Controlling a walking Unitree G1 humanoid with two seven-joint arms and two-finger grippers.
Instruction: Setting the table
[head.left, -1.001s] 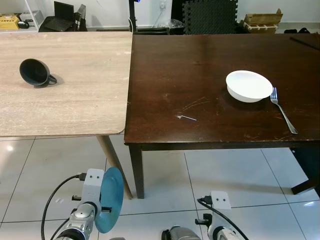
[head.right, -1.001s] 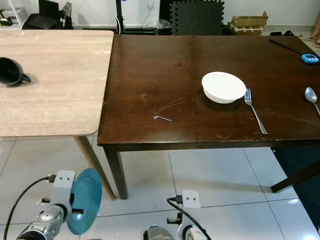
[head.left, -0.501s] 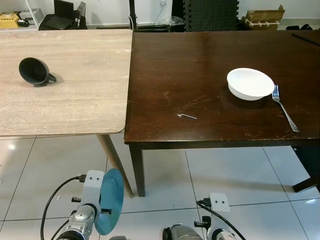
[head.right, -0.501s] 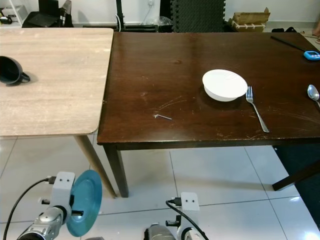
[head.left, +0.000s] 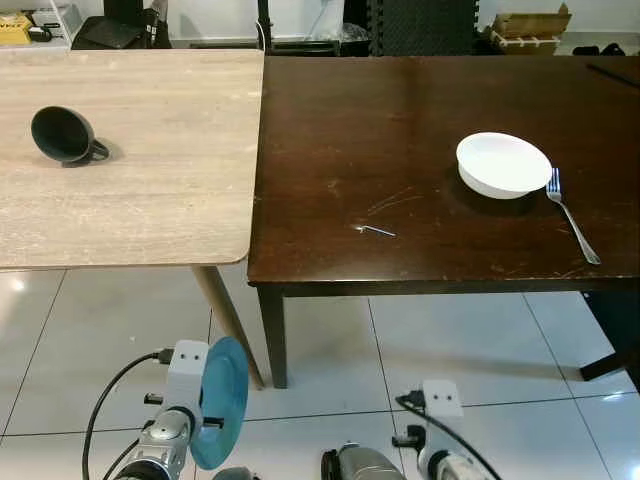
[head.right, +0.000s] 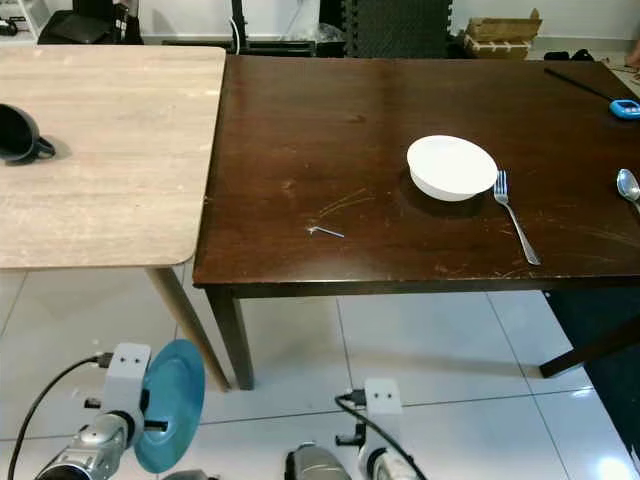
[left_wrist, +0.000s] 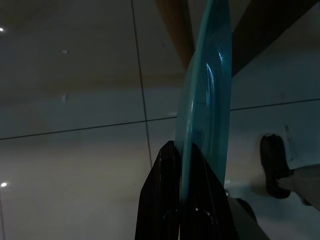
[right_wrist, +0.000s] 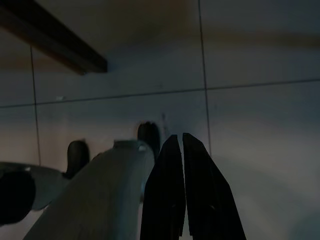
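A teal plate (head.left: 222, 402) hangs on edge low at my left, below table height, with my left gripper (left_wrist: 182, 165) shut on its rim. On the dark brown table (head.left: 400, 130) a white bowl (head.left: 503, 164) sits toward the right, a fork (head.left: 572, 215) just right of it and a spoon (head.right: 628, 187) further right. A dark mug (head.left: 62, 136) lies on its side on the light wood table (head.left: 150, 150). My right gripper (right_wrist: 181, 150) hangs shut over the floor, holding nothing.
A small metal piece (head.left: 376, 231) lies near the dark table's front edge. A blue gadget (head.right: 624, 108) sits at its far right. Boxes and black foam mats (head.left: 420, 25) stand behind the tables. White floor tiles lie below me.
The whole scene has slid slightly up, so the camera has tilted slightly down. The plate stays in my left gripper.
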